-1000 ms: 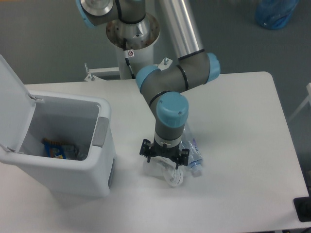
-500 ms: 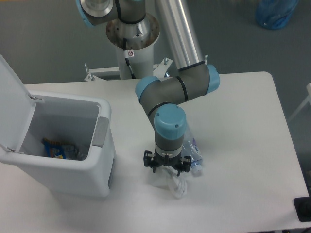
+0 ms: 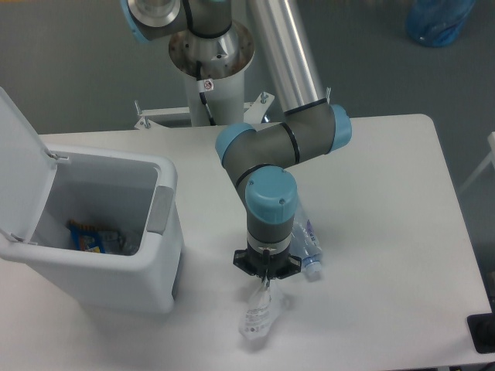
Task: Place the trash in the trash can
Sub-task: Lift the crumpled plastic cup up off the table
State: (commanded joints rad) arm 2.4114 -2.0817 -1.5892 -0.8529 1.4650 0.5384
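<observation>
Nearest the camera, the wrinkled clear plastic bag [image 3: 259, 315] lies on the white table [image 3: 387, 232], its long axis running from the near left up toward the gripper [image 3: 267, 280], whose fingers are pinched together on the bag's upper edge. Just right of the gripper lies the bottle [image 3: 305, 246], white cap toward the camera, its blue label print unreadable. To the left stands the open trash can [image 3: 116, 232], with a snack packet [image 3: 89, 238] inside.

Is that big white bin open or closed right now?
Open. The white boxy plastic trash can has its flat lid tipped back, and a colourful packet shows inside.
</observation>
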